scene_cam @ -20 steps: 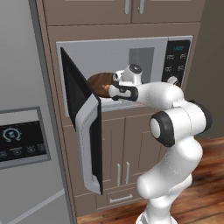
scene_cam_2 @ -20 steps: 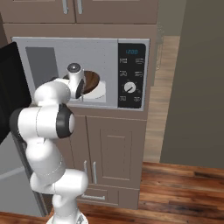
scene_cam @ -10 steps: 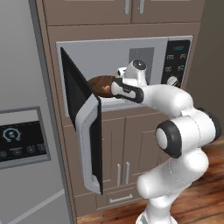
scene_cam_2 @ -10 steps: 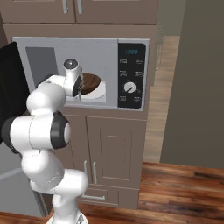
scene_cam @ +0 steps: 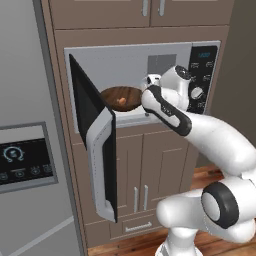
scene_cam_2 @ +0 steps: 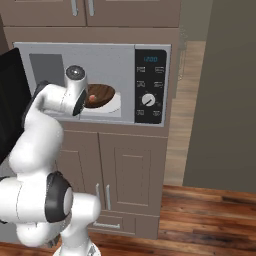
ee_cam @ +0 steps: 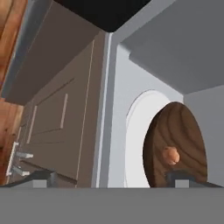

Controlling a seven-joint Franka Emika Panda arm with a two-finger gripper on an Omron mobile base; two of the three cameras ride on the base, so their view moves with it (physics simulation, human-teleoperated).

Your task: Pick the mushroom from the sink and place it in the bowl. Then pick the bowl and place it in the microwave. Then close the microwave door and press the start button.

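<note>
The white arm rises from the base, bends at a dark elbow joint and reaches up and forward to the mouth of the microwave (scene_cam: 142,80). The forearm lies almost level, and the wrist sits just in front of the cavity, above the height of its floor.

The end effector (ee_cam: 114,178) points down and to the left, across the front edge of the cavity. Its 2 finger tips (ee_cam: 181,177) are spread wide apart and hold nothing; one tip is just in front of the near edge of the bowl (ee_cam: 175,144), the other is well to the side, before the cabinet front.

The bowl rests on the white round turntable (ee_cam: 136,131) inside the microwave. The mushroom (ee_cam: 170,155) lies in the bowl, near its middle; in the left base view it shows as a small orange spot (scene_cam: 121,100) on the dark wood.

The microwave door (scene_cam: 95,140) stands open, swung out to the left, with its handle toward the camera. The control panel (scene_cam_2: 150,87) with a round knob is to the right of the cavity.
</note>
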